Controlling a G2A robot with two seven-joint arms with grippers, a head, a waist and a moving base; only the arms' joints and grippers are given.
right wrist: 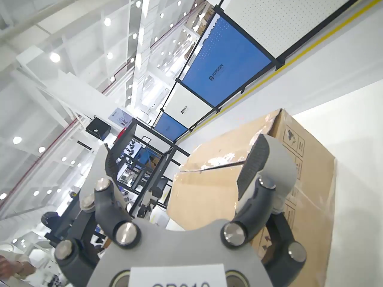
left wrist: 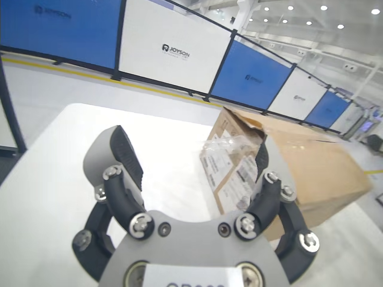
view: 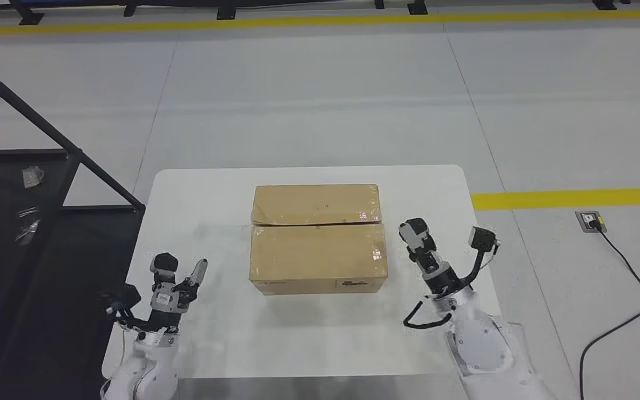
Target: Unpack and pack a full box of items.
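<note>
The box [view: 318, 238] sits on the surface [view: 200, 200], about in the middle. The left claw [view: 182, 270] is left of the box, over the near left part of the surface, with a gap between them. The right claw [view: 449, 240] is on the other side, near the box's near right corner. The box lies between the two claws.
</note>
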